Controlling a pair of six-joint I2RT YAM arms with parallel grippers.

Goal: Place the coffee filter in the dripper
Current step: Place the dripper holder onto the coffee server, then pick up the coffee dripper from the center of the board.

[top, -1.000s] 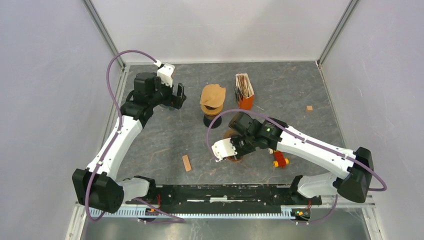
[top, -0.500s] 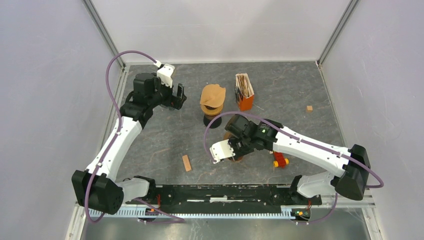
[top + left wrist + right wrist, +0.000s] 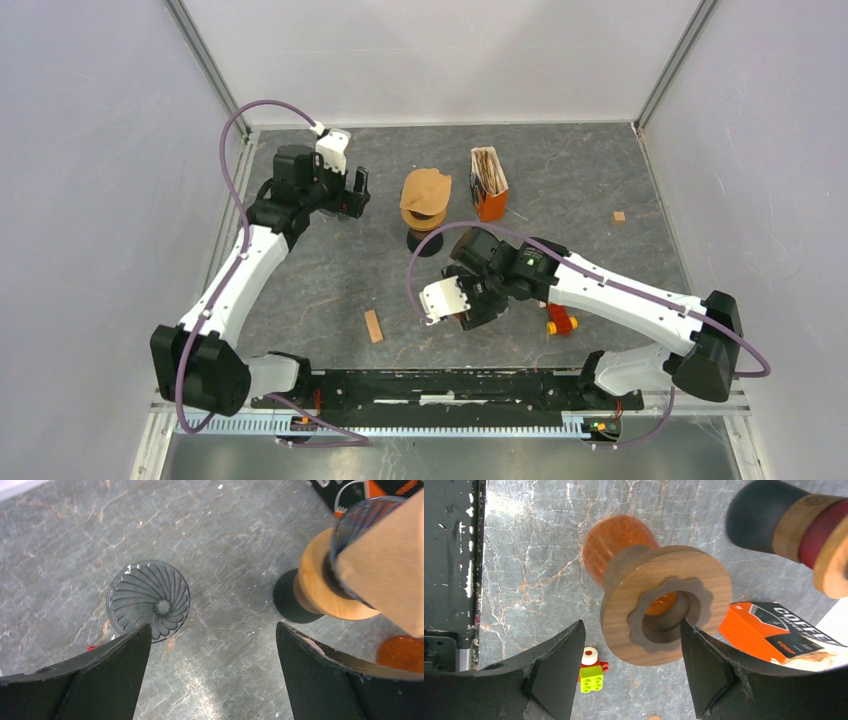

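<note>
The brown coffee filter (image 3: pixel 425 186) sits in the stand dripper (image 3: pixel 320 587) at the far centre of the counter (image 3: pixel 340 270). An orange filter box (image 3: pixel 489 185) stands just to its right. The left claw (image 3: pixel 212 629) hangs released, fingers wide, at the far left above a clear ribbed dripper (image 3: pixel 148 600) resting on the stone. Near the centre, the right claw (image 3: pixel 631 625) is released too. Its 2 fingers are spread either side of an orange dripper (image 3: pixel 616 542), whose wooden collar (image 3: pixel 664 615) faces the wrist camera. A toy brick figure (image 3: pixel 590 672) lies nearby.
</note>
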